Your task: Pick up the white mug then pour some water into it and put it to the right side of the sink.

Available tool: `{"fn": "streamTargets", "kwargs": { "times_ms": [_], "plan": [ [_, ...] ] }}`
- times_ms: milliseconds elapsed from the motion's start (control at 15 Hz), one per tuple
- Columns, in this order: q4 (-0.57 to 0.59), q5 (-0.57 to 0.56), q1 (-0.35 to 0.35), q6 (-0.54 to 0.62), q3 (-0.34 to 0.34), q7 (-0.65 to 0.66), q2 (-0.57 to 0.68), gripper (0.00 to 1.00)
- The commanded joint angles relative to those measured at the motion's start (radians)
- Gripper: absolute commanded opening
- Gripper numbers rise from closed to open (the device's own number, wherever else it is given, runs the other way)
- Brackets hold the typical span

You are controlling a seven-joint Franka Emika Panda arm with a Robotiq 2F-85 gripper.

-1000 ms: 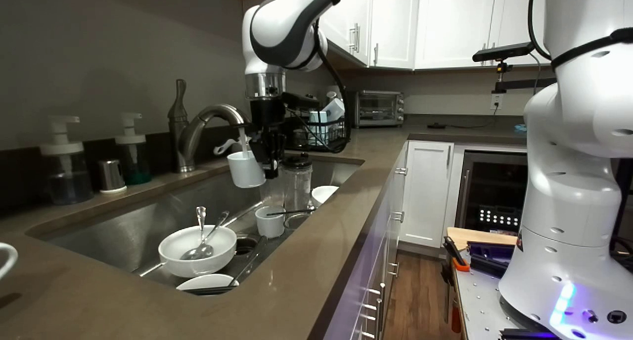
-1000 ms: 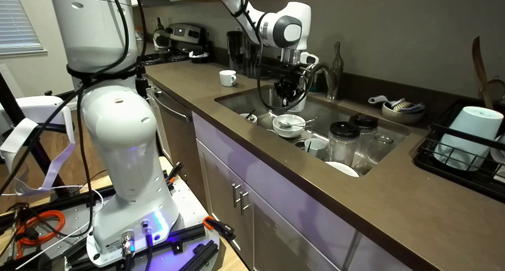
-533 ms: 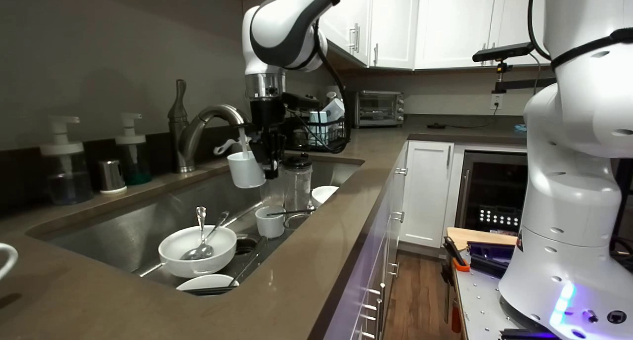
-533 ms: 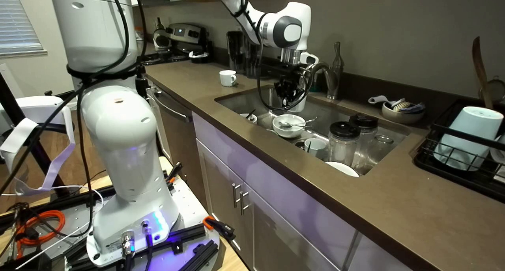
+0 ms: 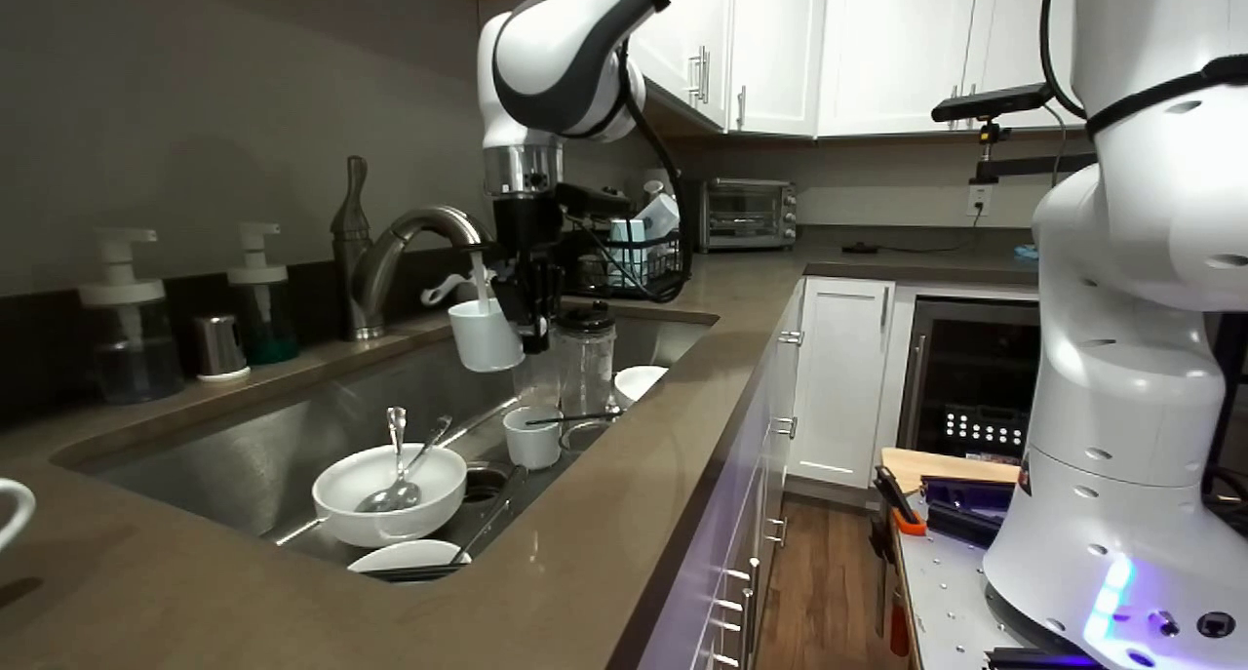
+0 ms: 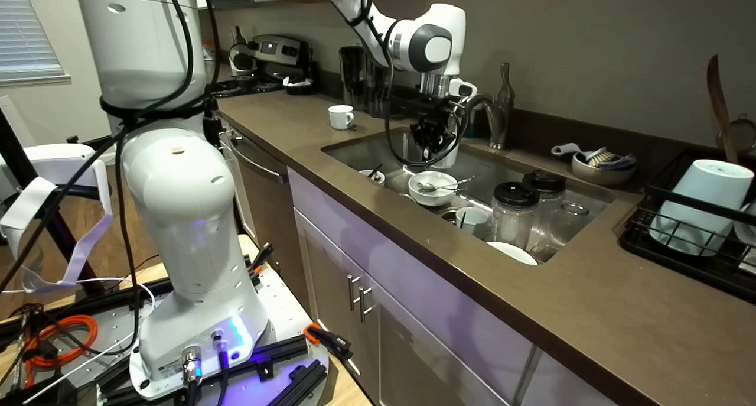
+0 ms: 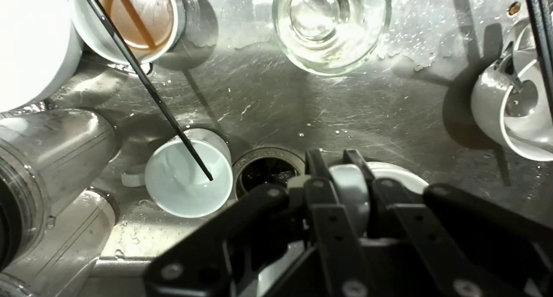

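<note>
- Water stream (image 5: 481,278) runs from faucet (image 5: 444,223) into white mug (image 5: 487,338), same as earlier frames; end effector (image 7: 332,158) and mug show practically no shift.
- End effector clenched on the mug: narrow gap between fingers (image 7: 319,193), white piece showing in it, wrist view.
- Mug just beside the end effector, held up over the sink (image 5: 244,475), looks slightly tilted.
- Which part of mug is gripped: can't tell, fingers cover most of it.
- Mug mostly hidden behind end effector in an exterior view, only lower part shows; water level inside hard to make out.
- Drain (image 7: 268,171), below end effector, partly covered by fingers.
- Also below it: bowl (image 5: 375,529) with spoons, white cup (image 5: 531,446) with dark stick.
- White dish (image 7: 30,46) overexposed, cut off at wrist view's edge.
- White handle (image 5: 18,516), well apart from end effector, cut off at frame edge.
</note>
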Motion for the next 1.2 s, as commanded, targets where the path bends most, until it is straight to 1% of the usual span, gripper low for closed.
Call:
{"fn": "streamTargets", "kwargs": {
  "times_ms": [0,600,667,800,1133],
  "plan": [
    [0.001,-0.002,-0.011,-0.002,0.011,0.002,0.0,0.15],
    [0.001,-0.002,-0.011,-0.002,0.011,0.002,0.001,0.15],
    [0.001,-0.002,-0.011,-0.002,0.011,0.002,0.001,0.06],
    [-0.036,-0.005,-0.009,-0.004,0.014,-0.001,-0.019,0.06],
    [-0.213,-0.006,-0.008,-0.011,0.013,0.028,-0.131,0.06]
  ]
}}
